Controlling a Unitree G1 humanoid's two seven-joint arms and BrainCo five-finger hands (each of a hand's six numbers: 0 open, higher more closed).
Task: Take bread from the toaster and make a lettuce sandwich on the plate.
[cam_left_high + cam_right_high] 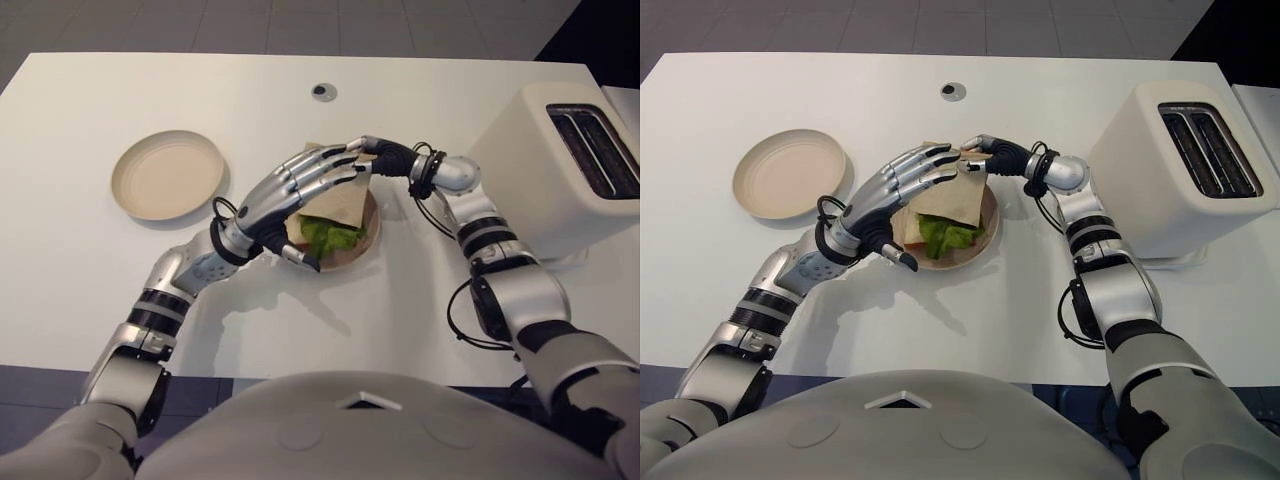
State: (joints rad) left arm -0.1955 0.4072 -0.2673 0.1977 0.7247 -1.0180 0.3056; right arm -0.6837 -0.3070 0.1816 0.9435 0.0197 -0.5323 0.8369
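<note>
A brown plate [352,262] at the table's middle holds a sandwich: green lettuce [335,238] shows under a top bread slice [346,206], which lies tilted. My left hand [288,195] hovers over the sandwich's left side, fingers stretched out across the bread and thumb hanging by the plate's near rim. My right hand [383,155] comes in from the far right, its fingers curled on the bread slice's far edge. The white toaster [565,170] stands at the right, both slots dark and empty.
An empty cream plate [167,175] lies at the left of the sandwich plate. A round cable hole [323,92] sits near the table's far edge. Bare white tabletop lies between the plates and the front edge.
</note>
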